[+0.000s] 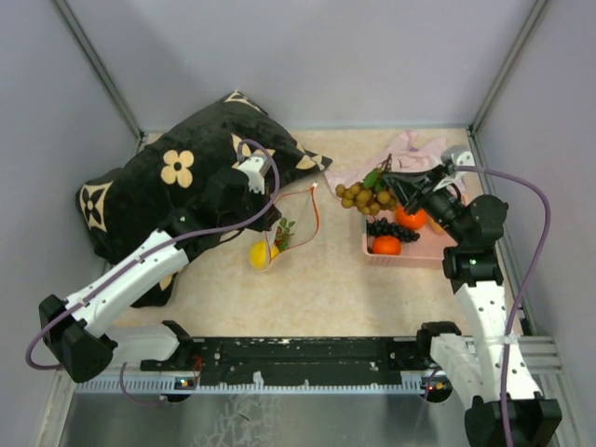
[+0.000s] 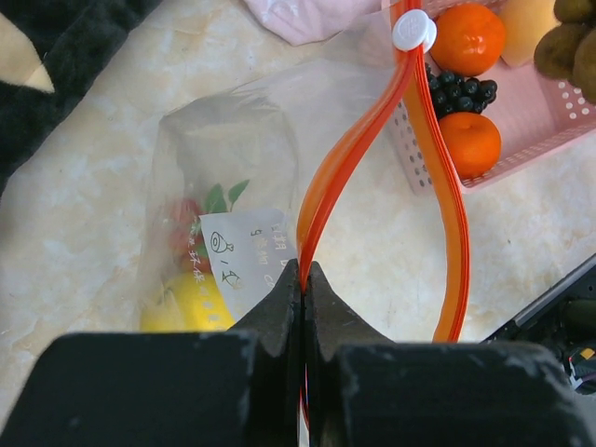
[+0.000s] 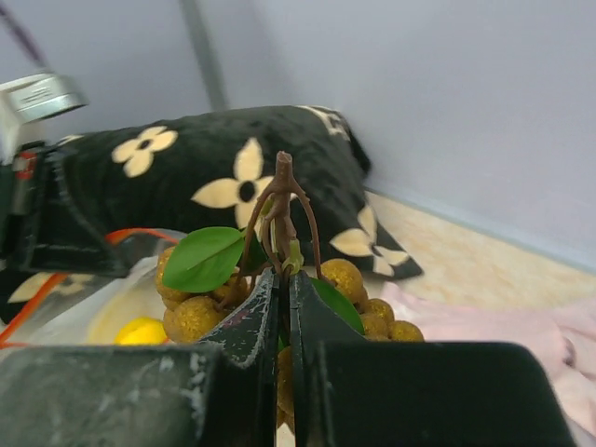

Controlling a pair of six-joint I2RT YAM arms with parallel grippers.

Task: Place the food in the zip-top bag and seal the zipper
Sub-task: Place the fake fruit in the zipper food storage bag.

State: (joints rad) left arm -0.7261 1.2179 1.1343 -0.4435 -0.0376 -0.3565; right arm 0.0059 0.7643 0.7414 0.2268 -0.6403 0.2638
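The clear zip-top bag (image 1: 279,233) lies at the table's middle with its orange-red zipper (image 2: 328,182) spread open. A yellow lemon (image 2: 186,303) and a strawberry (image 2: 186,233) are inside it. My left gripper (image 2: 304,270) is shut on the zipper strip at the bag's mouth. My right gripper (image 3: 284,279) is shut on the stem of the tan longan bunch (image 1: 366,196), held above the pink basket's left edge. Two orange fruits (image 1: 386,245) and dark grapes (image 1: 391,229) sit in the pink basket (image 1: 410,253).
A black pillow with cream flower marks (image 1: 168,186) lies at the back left, behind the bag. A pale pink cloth (image 1: 410,149) lies behind the basket. Grey walls close in the back and sides.
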